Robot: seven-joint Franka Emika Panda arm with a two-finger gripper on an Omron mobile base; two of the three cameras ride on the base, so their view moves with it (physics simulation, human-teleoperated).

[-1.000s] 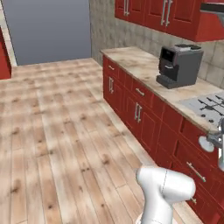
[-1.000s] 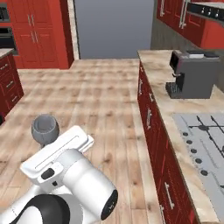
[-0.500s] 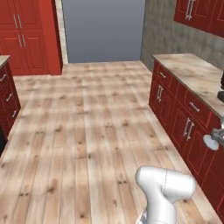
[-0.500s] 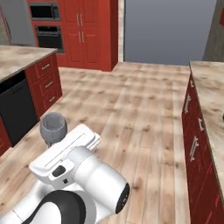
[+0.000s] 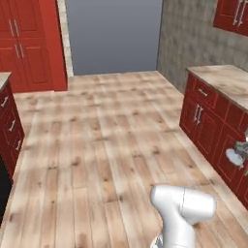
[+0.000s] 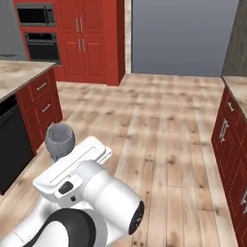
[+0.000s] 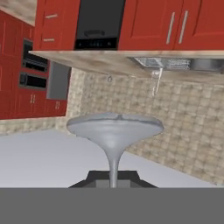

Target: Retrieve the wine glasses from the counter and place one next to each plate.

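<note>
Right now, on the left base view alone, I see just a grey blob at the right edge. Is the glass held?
Observer: Yes. In the hand view the gripper is shut on the stem of the glass.
Operator: Is its bowl visible anywhere?
Observer: In the right base view the bowl sits just above the white arm.
Operator: What lies further left?
Observer: The right base view shows ovens built into red cabinets.
</note>
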